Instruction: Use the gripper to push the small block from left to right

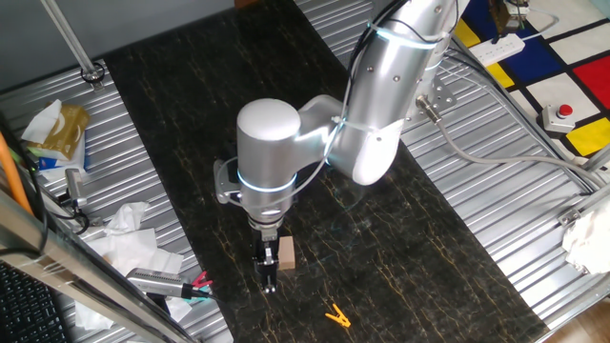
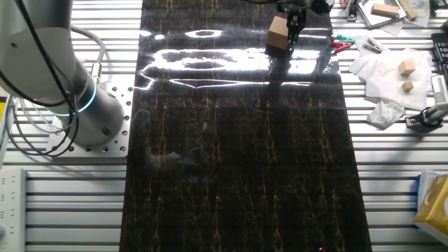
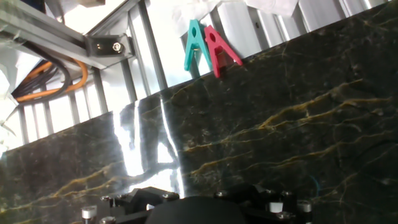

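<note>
hand (image 1: pixel 268 270) low over tbl | small block (image 1: pixel 285 252) touching its side

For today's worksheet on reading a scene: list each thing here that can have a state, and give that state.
claw: low above the tabletop, right beside the small block; open or shut unclear
small block: flat on the dark mat, not gripped
orange clip: lying loose on the mat
teal and red clips: lying side by side
</note>
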Robot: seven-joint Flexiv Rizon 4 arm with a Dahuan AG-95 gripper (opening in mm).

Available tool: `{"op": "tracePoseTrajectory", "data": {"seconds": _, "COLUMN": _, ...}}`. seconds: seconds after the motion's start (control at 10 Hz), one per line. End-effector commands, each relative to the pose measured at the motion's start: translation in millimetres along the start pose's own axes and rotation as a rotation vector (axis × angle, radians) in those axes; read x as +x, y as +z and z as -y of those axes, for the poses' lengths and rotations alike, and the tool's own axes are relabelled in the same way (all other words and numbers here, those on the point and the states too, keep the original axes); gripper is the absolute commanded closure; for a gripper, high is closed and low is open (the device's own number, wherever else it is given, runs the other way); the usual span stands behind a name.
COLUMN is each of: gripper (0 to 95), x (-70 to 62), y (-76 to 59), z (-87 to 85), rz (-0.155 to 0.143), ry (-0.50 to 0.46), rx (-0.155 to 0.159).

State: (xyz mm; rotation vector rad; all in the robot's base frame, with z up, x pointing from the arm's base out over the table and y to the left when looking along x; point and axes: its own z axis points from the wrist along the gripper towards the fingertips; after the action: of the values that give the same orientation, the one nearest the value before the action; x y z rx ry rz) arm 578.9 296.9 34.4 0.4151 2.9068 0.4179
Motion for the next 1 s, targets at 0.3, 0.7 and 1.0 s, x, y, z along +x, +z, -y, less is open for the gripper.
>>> {"op": "tracePoseTrajectory", "data": {"seconds": 0.3, "gripper": 0.0, "x": -0.2, "y": -1.1, "z": -1.6, "rz": 0.002, "ry": -0.011, "rx": 0.011}}
{"op": "tracePoseTrajectory", "data": {"seconds": 0.7, "gripper": 0.0, "x": -2.9, "y": -5.5, "z": 3.4, "rz": 0.015, "ry": -0.107, "rx": 0.083}}
{"op": "tracePoseTrajectory", "data": {"seconds": 1.0, "gripper": 0.0, "x": -9.6, "y": -16.5, "z": 16.7, "rz": 0.011, "ry": -0.152, "rx": 0.09}}
